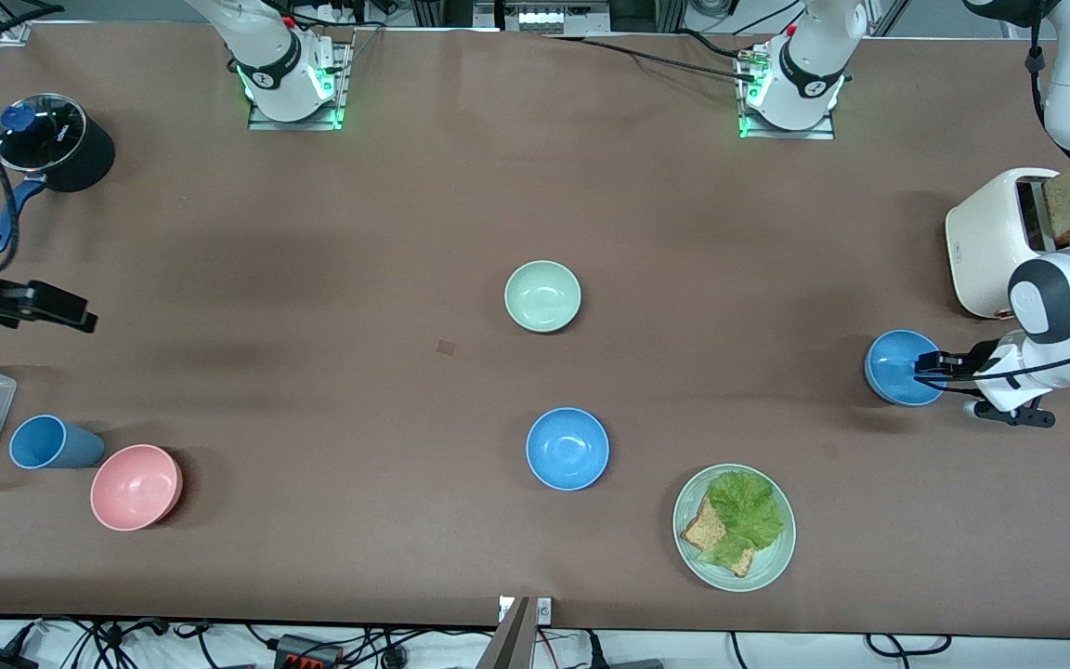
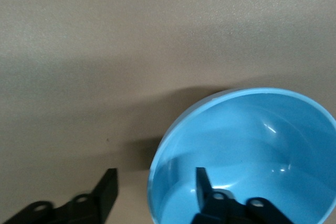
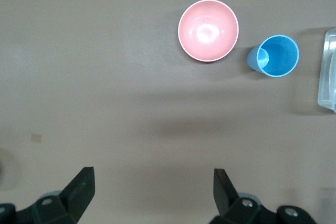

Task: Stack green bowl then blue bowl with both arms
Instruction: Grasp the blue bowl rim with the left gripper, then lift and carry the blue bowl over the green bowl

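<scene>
Plate (image 1: 781, 548), lower centre-right; right of frame, left gripper (image 1: 927, 366) straddles the light, rigid, slippery blue bowl (image 1: 897, 372) rim, jaws not yet pinching; right gripper (image 1: 61, 311) waits spread.

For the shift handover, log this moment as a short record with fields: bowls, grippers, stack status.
green bowl: alone mid-table, nothing in it
blue bowl: mid-table, nearer the front camera than the green bowl, untouched
second blue bowl: toward the left arm's end, beside the toaster
left gripper: fingers straddle the second blue bowl's rim, one inside, one outside, not yet clamped
right gripper: open, waiting in the air at the right arm's end
stack: not started
</scene>
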`<state>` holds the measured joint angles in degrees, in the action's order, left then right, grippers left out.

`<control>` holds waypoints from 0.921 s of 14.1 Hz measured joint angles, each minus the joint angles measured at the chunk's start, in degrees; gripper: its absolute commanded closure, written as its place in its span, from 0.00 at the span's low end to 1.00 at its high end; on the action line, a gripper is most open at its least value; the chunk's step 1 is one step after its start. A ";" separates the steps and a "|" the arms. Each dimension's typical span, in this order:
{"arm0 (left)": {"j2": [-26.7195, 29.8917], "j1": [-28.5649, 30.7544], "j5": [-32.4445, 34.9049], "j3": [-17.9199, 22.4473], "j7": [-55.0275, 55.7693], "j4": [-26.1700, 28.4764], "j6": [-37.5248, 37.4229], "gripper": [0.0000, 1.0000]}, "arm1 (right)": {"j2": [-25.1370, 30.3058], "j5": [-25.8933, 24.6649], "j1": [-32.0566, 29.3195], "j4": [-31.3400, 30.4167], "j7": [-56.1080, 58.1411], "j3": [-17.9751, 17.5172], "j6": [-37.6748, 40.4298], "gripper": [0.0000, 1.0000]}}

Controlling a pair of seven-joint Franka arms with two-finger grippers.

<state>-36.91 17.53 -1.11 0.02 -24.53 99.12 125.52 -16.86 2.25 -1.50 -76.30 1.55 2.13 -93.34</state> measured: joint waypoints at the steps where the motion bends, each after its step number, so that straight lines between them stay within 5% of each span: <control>1: -0.08 0.01 -0.01 0.00 0.00 0.00 0.00 0.60 | 0.42 -0.01 0.00 0.06 1.46 0.24 0.02 0.00; 7: -0.22 0.02 -0.05 -0.54 0.02 -0.02 -0.58 0.96 | 1.75 -0.36 0.00 0.02 2.20 0.33 1.97 0.00; 13: 1.45 -0.12 -0.15 -3.85 -0.07 -0.91 -6.78 0.99 | 4.62 -0.46 0.00 -4.55 2.19 0.33 1.81 0.00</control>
<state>-35.46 17.41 -1.26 -3.83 -24.61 98.21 118.74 -12.24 1.79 -1.50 -80.85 3.74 2.46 -91.53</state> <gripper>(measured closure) 0.952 0.000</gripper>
